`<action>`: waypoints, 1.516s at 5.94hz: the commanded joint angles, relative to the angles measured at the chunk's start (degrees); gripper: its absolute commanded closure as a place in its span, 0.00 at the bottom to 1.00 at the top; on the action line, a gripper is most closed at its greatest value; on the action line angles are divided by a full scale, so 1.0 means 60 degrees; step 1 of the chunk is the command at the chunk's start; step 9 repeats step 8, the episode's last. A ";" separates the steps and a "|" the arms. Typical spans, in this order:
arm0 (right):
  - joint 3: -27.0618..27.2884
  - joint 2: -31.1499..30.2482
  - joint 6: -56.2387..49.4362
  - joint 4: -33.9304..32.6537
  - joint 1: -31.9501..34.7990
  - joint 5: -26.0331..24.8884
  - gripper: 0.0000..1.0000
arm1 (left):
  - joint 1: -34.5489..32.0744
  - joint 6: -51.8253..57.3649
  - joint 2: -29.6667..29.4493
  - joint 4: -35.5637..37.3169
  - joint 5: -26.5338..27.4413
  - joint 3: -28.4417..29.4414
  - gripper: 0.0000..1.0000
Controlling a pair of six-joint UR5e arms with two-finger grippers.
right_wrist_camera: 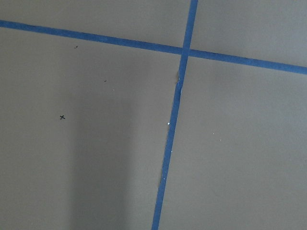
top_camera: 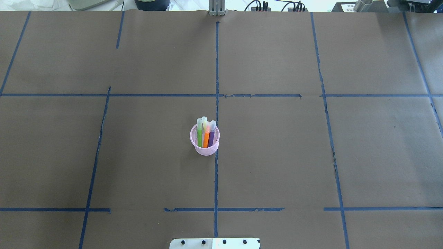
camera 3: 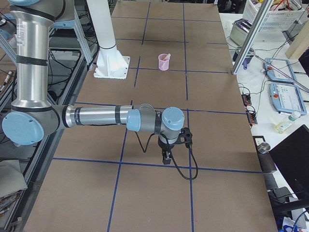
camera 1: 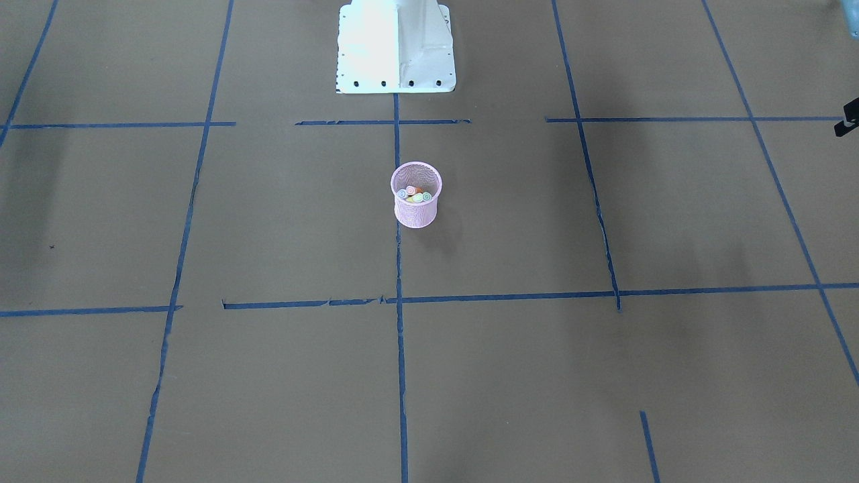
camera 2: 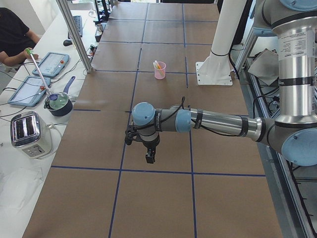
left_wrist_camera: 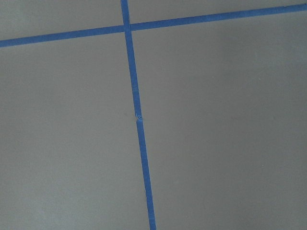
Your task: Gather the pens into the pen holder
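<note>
The pink wire-mesh pen holder (top_camera: 205,149) stands upright at the middle of the table, also in the front view (camera 1: 415,213) and both side views (camera 2: 159,71) (camera 3: 164,62). Several pens stand inside it, caps up: green (top_camera: 199,136), orange (top_camera: 206,139), purple (top_camera: 211,136) and yellow (top_camera: 204,120). No pen lies on the table. My left gripper (camera 2: 150,157) hangs over the table far from the holder, toward the table's left end. My right gripper (camera 3: 166,157) hangs likewise toward the right end. I cannot tell whether either is open or shut. The wrist views show only brown table and blue tape.
The white robot base (camera 1: 396,47) stands behind the holder. Blue tape lines (top_camera: 216,69) cross the brown table. Beside the table's left end are a toaster (camera 2: 29,133), a blue pot (camera 2: 58,103) and a seated person. Tablets (camera 3: 287,96) lie beside the middle of the table's long side.
</note>
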 commanded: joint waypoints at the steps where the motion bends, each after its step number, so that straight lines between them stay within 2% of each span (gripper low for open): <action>1: 0.0021 -0.0172 -0.0016 0.0042 0.0005 0.0003 0.00 | -0.0076 0.0012 0.0224 -0.0011 -0.0008 -0.0107 0.00; 9: 0.0022 -0.0261 -0.0016 0.0116 -0.0009 0.0077 0.00 | -0.0120 0.0012 0.0210 0.0077 -0.0008 -0.0546 0.00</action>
